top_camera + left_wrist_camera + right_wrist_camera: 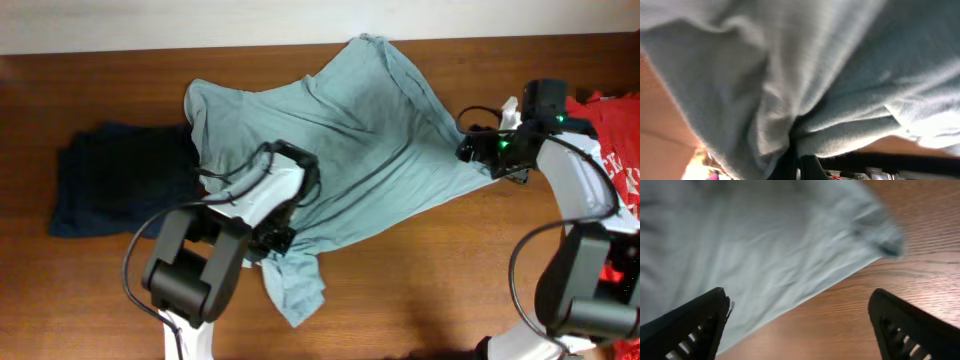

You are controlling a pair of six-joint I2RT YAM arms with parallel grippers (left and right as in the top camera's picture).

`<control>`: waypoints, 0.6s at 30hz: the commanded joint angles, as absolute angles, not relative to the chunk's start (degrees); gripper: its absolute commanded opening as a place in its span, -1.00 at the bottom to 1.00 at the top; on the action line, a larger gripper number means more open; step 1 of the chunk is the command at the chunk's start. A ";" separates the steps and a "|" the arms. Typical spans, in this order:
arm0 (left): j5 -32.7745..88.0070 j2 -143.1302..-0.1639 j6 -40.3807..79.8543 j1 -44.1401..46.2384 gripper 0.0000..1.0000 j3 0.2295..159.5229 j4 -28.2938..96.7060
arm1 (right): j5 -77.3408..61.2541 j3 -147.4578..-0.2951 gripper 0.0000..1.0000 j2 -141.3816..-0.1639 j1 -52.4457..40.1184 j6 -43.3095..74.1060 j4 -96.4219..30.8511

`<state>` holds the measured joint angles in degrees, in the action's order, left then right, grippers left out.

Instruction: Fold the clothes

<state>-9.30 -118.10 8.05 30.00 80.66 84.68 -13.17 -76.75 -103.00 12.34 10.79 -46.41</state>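
Note:
A pale grey-blue T-shirt lies rumpled across the middle of the table, one sleeve trailing toward the front edge. My left gripper is shut on a bunched fold of this shirt near its lower left part. In the left wrist view the cloth fills the frame and is pinched between the dark fingers at the bottom. My right gripper hovers open at the shirt's right edge. In the right wrist view its fingertips stand wide apart, one over the shirt's hem and the other over bare wood.
A dark navy shirt lies folded at the left of the table. A red shirt with white lettering sits at the right edge, behind the right arm. Bare wood shows in front of the grey-blue shirt.

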 commanded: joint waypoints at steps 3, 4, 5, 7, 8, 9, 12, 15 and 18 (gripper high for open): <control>-14.76 -118.04 11.79 22.33 -0.99 80.49 85.12 | -8.34 -76.27 0.68 -110.45 12.34 11.14 -46.35; -15.14 -118.04 11.77 20.93 -0.99 80.49 85.12 | -8.14 -76.27 0.67 -111.90 12.23 10.26 -45.95; -15.40 -118.04 11.79 19.64 -0.99 80.49 85.12 | -8.14 -76.27 0.67 -112.86 12.23 9.89 -45.71; -15.44 -118.04 11.77 16.84 -0.99 80.49 85.08 | -8.32 -76.27 0.67 -115.02 12.14 9.67 -45.56; -15.38 -118.04 11.77 16.12 -0.99 80.49 85.08 | -8.27 -76.27 0.67 -115.52 12.01 9.15 -45.52; -15.40 -118.04 11.77 15.70 -0.99 80.49 85.08 | -8.08 -76.27 0.67 -115.87 11.84 8.99 -45.36; -15.29 -118.04 11.77 15.22 -0.99 80.49 84.51 | -6.72 -76.27 0.63 -116.14 11.27 9.02 -45.04; -15.33 -118.04 11.75 15.27 -0.99 80.49 84.18 | -6.26 -76.29 0.32 -116.14 11.18 9.02 -45.47; -15.49 -118.04 11.75 15.27 -0.99 80.49 84.18 | -4.86 -76.29 -0.22 -116.14 11.25 9.06 -46.35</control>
<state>-14.44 -118.10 10.59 15.20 80.64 84.20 -7.25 -76.64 -115.33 11.57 9.37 -45.84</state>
